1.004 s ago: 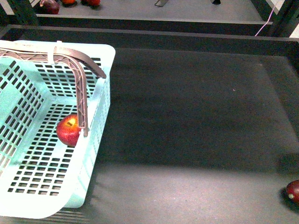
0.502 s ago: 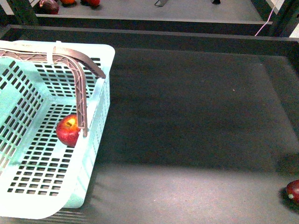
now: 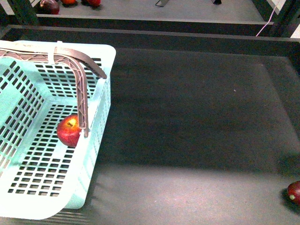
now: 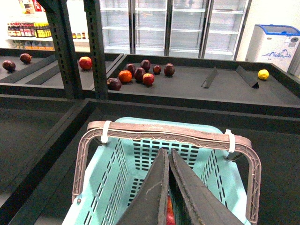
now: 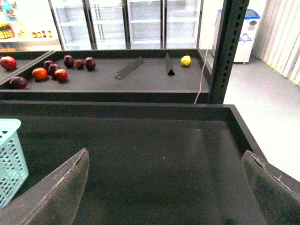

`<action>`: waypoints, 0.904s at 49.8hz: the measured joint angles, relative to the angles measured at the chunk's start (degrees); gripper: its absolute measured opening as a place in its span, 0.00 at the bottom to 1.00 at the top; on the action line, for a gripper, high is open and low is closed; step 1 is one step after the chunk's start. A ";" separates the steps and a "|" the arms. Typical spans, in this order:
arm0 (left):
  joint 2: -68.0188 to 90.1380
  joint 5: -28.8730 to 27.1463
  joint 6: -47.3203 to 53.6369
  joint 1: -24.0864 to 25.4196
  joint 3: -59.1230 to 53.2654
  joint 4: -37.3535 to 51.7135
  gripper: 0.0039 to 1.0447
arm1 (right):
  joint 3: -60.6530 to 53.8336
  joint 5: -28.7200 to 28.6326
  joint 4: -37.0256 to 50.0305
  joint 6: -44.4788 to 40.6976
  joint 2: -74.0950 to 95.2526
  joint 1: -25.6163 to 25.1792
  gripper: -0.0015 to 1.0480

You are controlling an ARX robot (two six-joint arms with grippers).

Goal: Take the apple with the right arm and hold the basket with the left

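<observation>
Nothing's moved vs a sec ago: apple [image 3: 70,131] sits in basket [image 3: 101,63] by the handle, left gripper [image 4: 168,197] pinched together empty, right gripper [image 5: 166,187] spread wide, so task's done or unstarted

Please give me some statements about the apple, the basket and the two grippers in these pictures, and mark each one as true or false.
1. The apple lies inside the basket. True.
2. The right gripper is shut on the apple. False: its fingers are wide apart with nothing between them.
3. The left gripper has its fingers close together above the basket. True.
4. A dark maroon fruit lies inside the basket beside the apple. False: it lies on the dark shelf, far from the basket.
5. The basket's brown handle stands raised. True.
</observation>
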 joint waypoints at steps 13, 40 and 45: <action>0.00 0.00 -0.02 0.00 0.00 0.00 0.16 | 0.00 0.00 0.00 0.00 0.00 0.00 0.92; 0.00 0.00 0.11 0.00 0.00 0.00 0.94 | 0.00 0.00 0.00 0.00 0.00 0.00 0.92; 0.00 0.02 0.09 0.00 0.00 0.00 0.94 | 0.00 0.00 0.00 0.00 0.00 0.00 0.92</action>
